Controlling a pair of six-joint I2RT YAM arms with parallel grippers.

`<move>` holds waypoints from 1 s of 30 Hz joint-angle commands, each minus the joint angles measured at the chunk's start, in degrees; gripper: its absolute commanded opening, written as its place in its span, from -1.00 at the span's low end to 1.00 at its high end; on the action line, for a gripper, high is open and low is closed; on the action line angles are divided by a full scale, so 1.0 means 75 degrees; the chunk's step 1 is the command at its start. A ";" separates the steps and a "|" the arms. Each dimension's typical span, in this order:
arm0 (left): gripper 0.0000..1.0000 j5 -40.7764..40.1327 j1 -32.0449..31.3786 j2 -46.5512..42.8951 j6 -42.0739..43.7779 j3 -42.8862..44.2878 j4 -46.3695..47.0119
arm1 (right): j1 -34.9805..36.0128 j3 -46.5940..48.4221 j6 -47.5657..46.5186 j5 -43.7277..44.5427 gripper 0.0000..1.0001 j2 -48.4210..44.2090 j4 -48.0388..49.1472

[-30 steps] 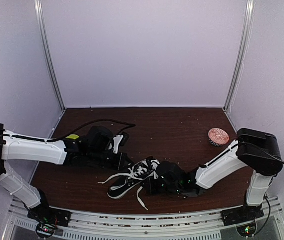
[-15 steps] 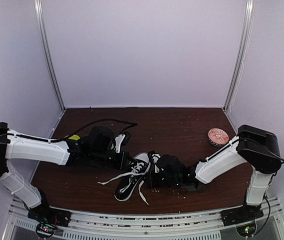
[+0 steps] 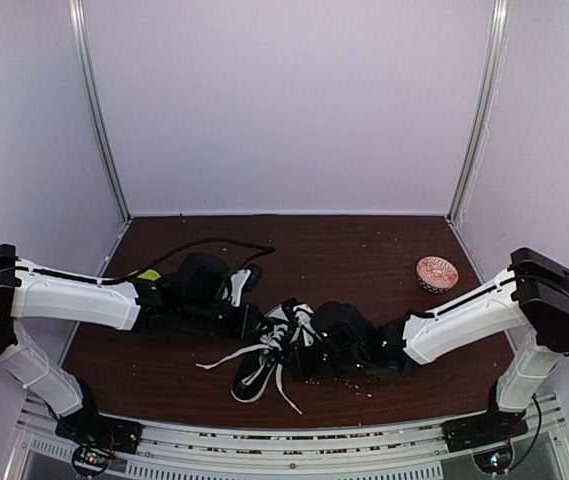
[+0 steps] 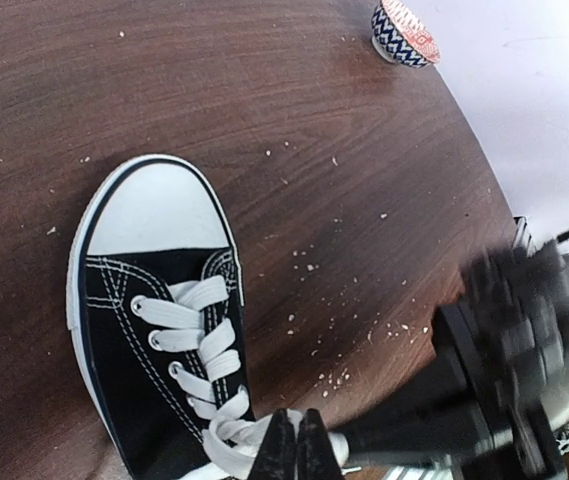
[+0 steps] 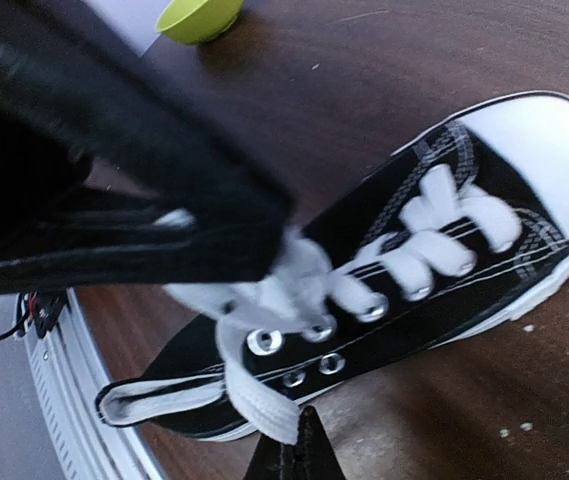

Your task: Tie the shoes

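The black canvas low-top sneaker with white laces (image 4: pixel 149 300) ran off the left wrist view's bottom edge, heel unseen, and the right arm's black wrist housing (image 4: pixel 524 320) was blurred there. The small red-and-white patterned bowl (image 4: pixel 404 30) and the lime-green bowl (image 5: pixel 200 15) were each clipped by a top edge. From above, the left gripper (image 3: pixel 259 322) and right gripper (image 3: pixel 299 347) merged with the dark sneaker, so what they pinched could not be told.

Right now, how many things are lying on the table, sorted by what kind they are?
Shoes: 1, the black sneaker
Bowls: 2, the patterned bowl and the green bowl
Total: 3
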 commanded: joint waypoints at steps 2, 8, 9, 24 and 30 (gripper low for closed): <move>-1.00 -0.0030 0.0041 -0.0093 0.0185 0.0074 0.0188 | 0.0345 0.0365 -0.0185 -0.0473 -1.00 0.0107 -0.0423; -1.00 0.0282 0.0039 -0.0327 0.0305 -0.0352 0.0558 | 0.0296 0.0506 0.0063 -0.0209 -1.00 0.0317 -0.0369; -1.00 0.0359 0.0039 -0.0376 0.0312 -0.0484 0.0654 | 0.0257 0.0532 0.0088 -0.0200 -1.00 0.0346 -0.0382; -1.00 0.0699 0.0039 -0.0700 0.0217 -0.1226 0.1447 | 0.0112 0.1840 -0.0275 -0.0872 -1.00 0.1068 -0.1150; -1.00 0.0267 0.0039 -0.1288 0.0449 -0.1279 0.1056 | -0.0013 0.1571 -0.0168 -0.0741 -1.00 0.0884 -0.1381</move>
